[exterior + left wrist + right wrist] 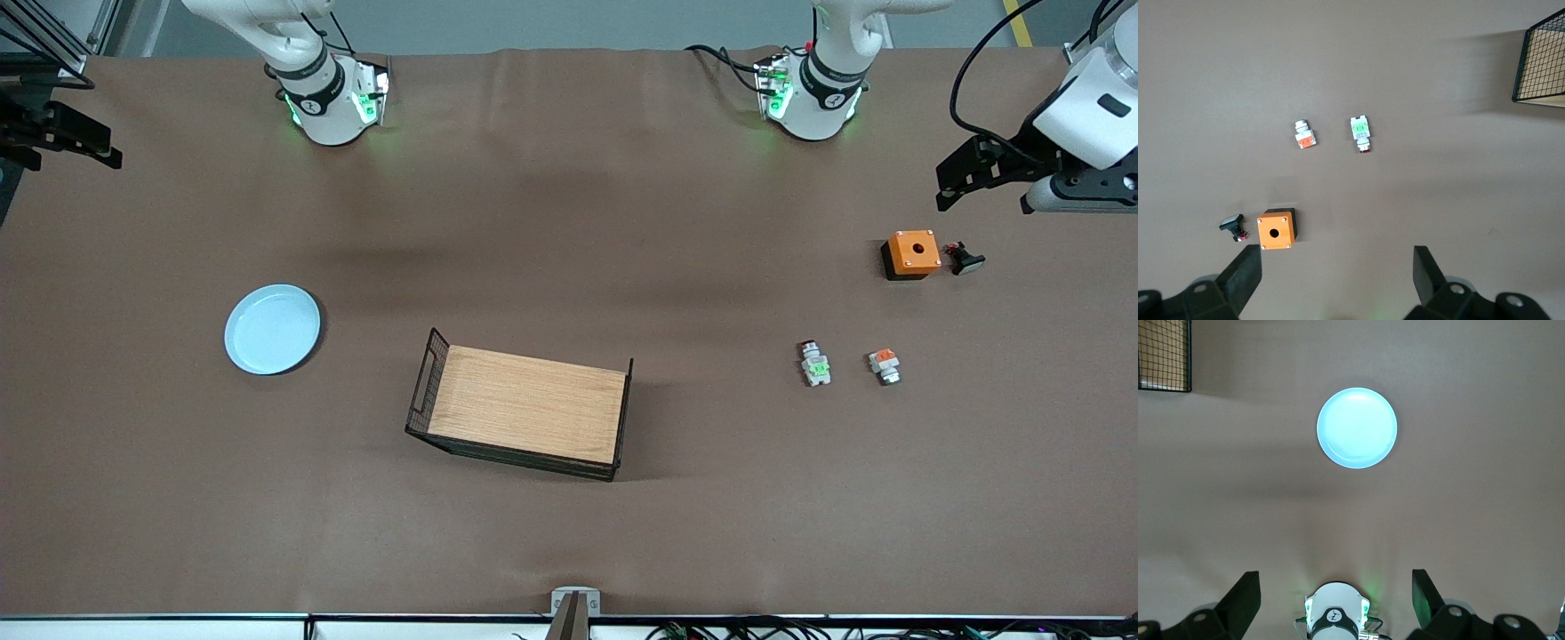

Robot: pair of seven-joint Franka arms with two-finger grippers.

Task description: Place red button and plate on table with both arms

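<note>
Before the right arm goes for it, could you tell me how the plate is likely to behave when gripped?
The plate looks rigid and smooth, so it may slip between jaws. Its low raised rim lies close to the table, so getting under it could be awkward. Flat and round, it probably slides rather than tips if pushed.

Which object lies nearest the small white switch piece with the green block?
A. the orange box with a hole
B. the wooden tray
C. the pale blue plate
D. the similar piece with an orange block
D: the orange-block piece lies right beside the green-block piece, while every other object sits well away from it.
</note>
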